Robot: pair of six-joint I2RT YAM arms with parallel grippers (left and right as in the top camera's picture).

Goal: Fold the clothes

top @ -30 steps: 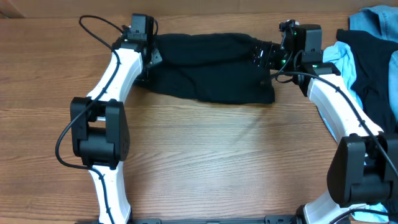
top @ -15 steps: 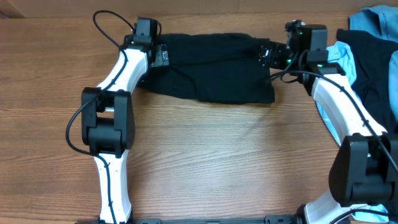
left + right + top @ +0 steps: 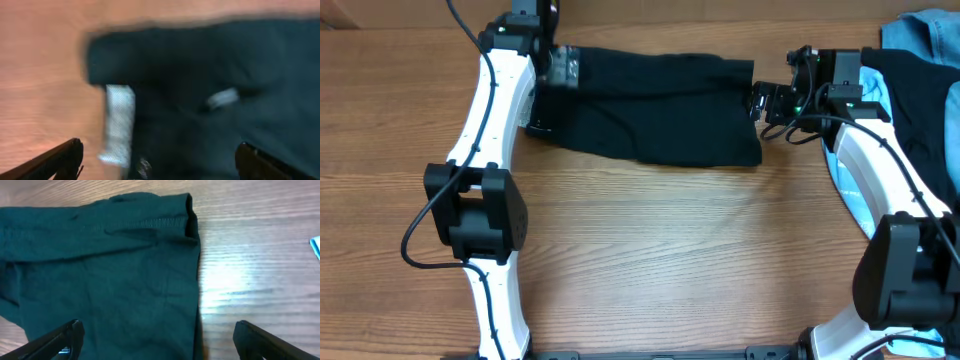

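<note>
A plain black garment (image 3: 660, 105) from the clothes lies folded flat on the wooden table at the back centre. Its small white label (image 3: 567, 69) shows at the left end. My left gripper (image 3: 548, 75) hangs above that left end, jaws wide open and empty. The blurred left wrist view shows the black garment (image 3: 210, 90) and the white label (image 3: 120, 122) below my left gripper (image 3: 159, 150). My right gripper (image 3: 766, 101) is open just off the garment's right edge. In the right wrist view my right gripper (image 3: 157, 327) straddles the hem of the black garment (image 3: 100, 270), holding nothing.
More clothes are piled at the back right: a denim-blue piece (image 3: 920, 28), a black piece (image 3: 920, 110) and a light blue piece (image 3: 876, 95) beside my right arm. A light blue corner (image 3: 316, 245) shows in the right wrist view. Bare wood (image 3: 650, 240) lies in front.
My left gripper has opened, let go of the garment's left end and lifted toward the far edge. My right gripper has drawn back to the right, off the garment.
</note>
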